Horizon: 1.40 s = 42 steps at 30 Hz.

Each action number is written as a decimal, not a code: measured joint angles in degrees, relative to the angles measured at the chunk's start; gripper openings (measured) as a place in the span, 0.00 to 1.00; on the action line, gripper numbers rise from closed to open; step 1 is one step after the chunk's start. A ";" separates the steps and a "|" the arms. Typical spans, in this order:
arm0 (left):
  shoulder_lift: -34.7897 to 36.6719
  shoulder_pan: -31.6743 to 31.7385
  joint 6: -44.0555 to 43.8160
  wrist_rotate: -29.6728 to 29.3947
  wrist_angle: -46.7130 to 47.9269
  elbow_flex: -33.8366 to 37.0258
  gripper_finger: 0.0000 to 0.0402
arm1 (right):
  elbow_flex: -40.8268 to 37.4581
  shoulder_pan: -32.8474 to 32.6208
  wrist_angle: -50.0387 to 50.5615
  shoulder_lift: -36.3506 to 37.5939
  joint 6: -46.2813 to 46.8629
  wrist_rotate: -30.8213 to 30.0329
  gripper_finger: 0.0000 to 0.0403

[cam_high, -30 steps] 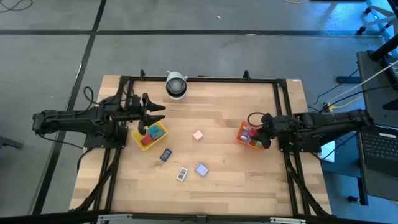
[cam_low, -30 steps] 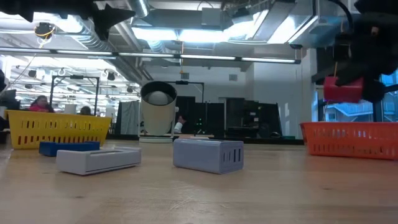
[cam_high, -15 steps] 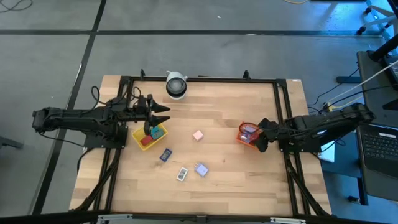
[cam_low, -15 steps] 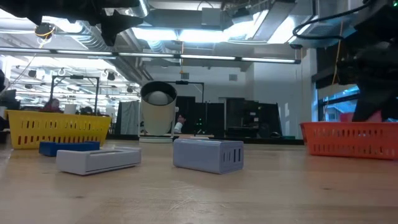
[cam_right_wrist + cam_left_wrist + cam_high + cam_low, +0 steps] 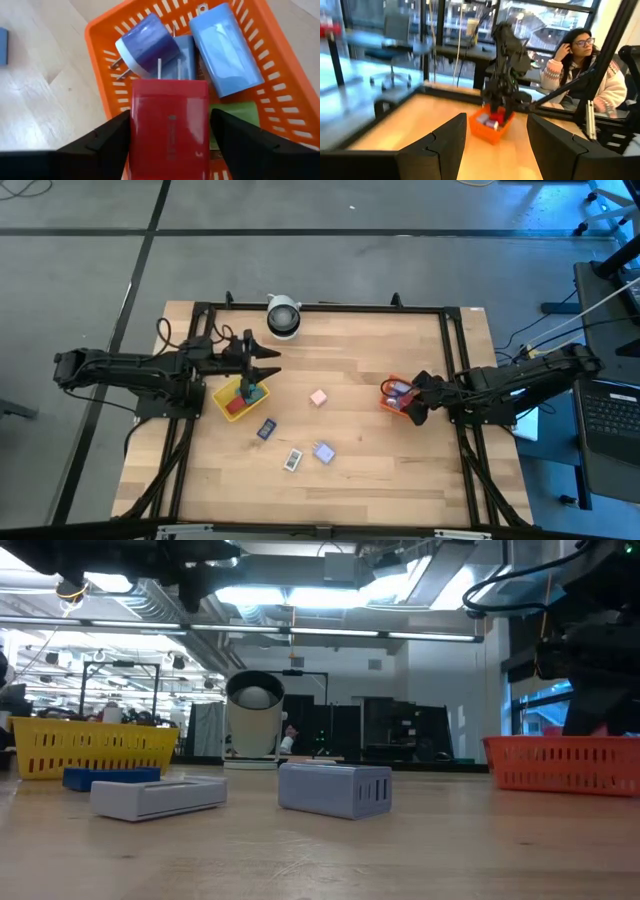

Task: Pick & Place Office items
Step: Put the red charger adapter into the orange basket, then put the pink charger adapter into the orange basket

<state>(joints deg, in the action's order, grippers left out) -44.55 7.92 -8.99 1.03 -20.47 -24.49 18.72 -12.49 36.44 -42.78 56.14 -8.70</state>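
Four loose items mid-table; right tool (image 5: 169,135) spread around red charger (image 5: 169,125) in orange tray (image 5: 100,30); left tool (image 5: 496,145) spread, empty.

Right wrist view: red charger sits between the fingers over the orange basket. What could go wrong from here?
1. The red charger lies on top of the blue chargers, so it may tip or slide as the right gripper lifts away.
2. The orange basket is crowded; retreating fingers could snag its slotted wall and drag it.
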 joint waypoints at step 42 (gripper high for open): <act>-20.91 -3.09 -9.95 0.41 2.18 -10.32 0.55 | 8.84 0.04 3.02 0.11 -5.24 -17.39 0.63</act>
<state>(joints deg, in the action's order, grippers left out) -65.46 4.84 -18.94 1.44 -18.29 -34.81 27.56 -12.45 39.46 -42.68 50.90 -26.09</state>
